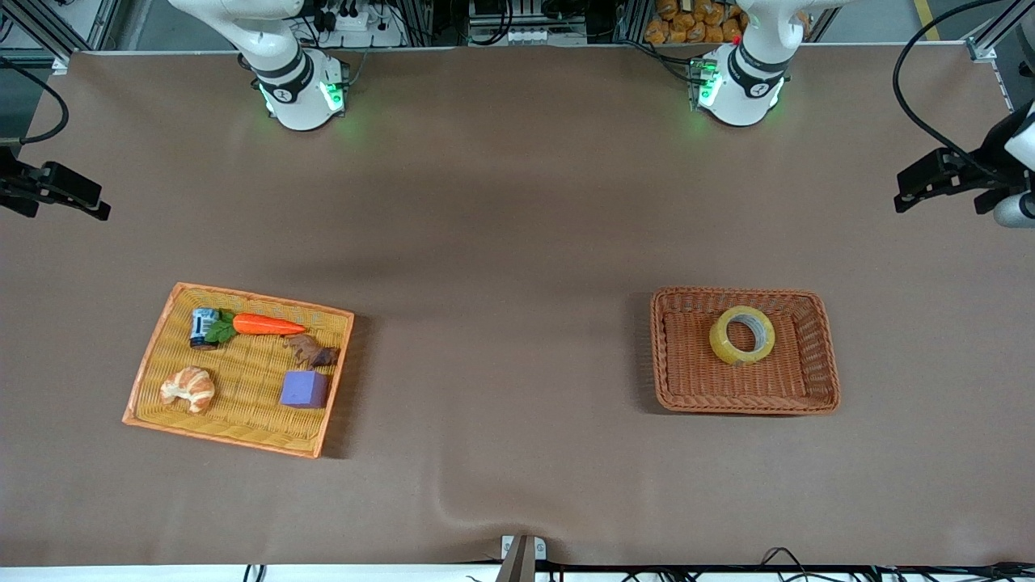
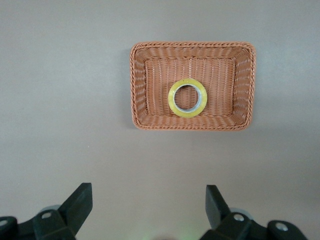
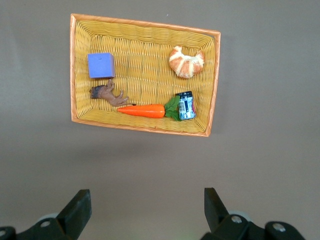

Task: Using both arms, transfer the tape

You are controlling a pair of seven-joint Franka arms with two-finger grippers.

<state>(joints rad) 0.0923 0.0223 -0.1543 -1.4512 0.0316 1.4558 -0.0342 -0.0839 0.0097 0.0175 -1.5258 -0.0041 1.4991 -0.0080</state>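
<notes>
A: Start with the biggest thing. The counter [image 1: 517,242] is a wide brown sheet, and both arms stand at their bases along its robot edge, drawn up out of the way. Why would they sit like that?

B: It looks like a ready pose. Each wrist camera looks straight down on one basket, so each arm seems raised above its own end of the counter, waiting. Nothing has been reached for yet.

A: And the baskets?

B: The yellow wicker tray [image 1: 162,339] lies toward the right arm's end. It holds an orange toy carrot [image 1: 269,325], a croissant [image 1: 188,389], a purple cube [image 1: 305,389], a small brown animal figure [image 1: 311,352] and a small battery-like item [image 1: 202,326] beside the carrot's leaves. The brown wicker basket [image 1: 821,356] lies toward the left arm's end, well apart from the tray.

A: Where is the tape?

B: The tape [image 1: 742,335] rests in the brown basket, leaning slightly, its hole facing up. That suits a claw coming from above.

A: The claws themselves?

B: The left claw [image 2: 149,205] has its fingers spread wide with nothing between them, hanging over bare counter with the brown basket in its sight. The right claw [image 3: 147,202] is likewise spread and empty, looking at the yellow tray.

A: So the split makes sense?

B: Likely so: the left arm is best placed to lift the tape, then pass it to the right arm mid-counter.
</notes>
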